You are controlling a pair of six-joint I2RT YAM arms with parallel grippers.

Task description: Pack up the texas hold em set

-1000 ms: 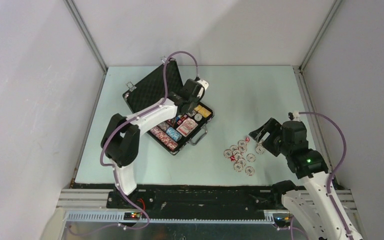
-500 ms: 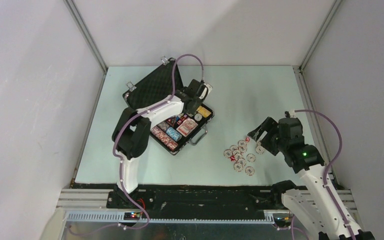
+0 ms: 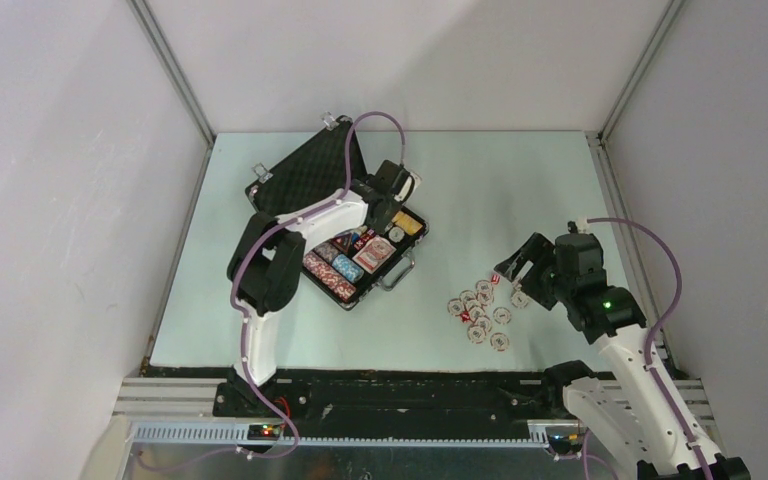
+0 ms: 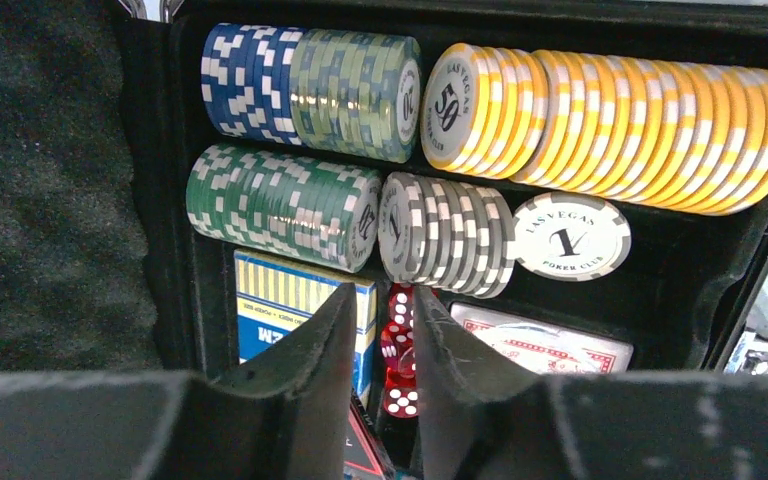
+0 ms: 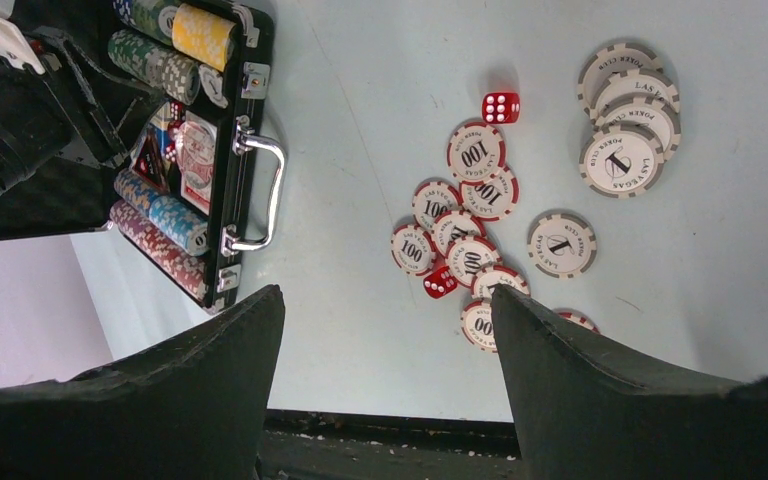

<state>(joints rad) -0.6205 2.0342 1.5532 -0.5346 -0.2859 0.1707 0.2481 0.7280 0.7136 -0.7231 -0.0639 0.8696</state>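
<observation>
The black case [image 3: 407, 236] lies open at the left with its foam lid [image 3: 310, 175] raised; it also shows in the right wrist view [image 5: 232, 100]. It holds rows of chips [image 4: 610, 115], two card decks [image 4: 270, 305] and red dice [image 4: 400, 345]. My left gripper [image 3: 400, 185] hovers over the case's far right corner, its fingers [image 4: 310, 360] a narrow gap apart and empty. Loose red and grey chips [image 3: 480, 310] and two red dice [image 5: 500, 107] lie on the table. My right gripper [image 5: 385, 295] is wide open and empty above the table, just right of them in the top view [image 3: 513, 268].
The case's silver handle [image 5: 265, 195] points toward the loose chips. A single grey "1" chip [image 4: 572, 236] lies flat beside the grey row. The table's near edge [image 5: 390, 420] runs just below the right gripper. Grey walls enclose the table.
The left arm has swung so its gripper sits a little lower and nearer the case's chip rows. The right arm has shifted slightly left, still open. The loose chips have not moved.
</observation>
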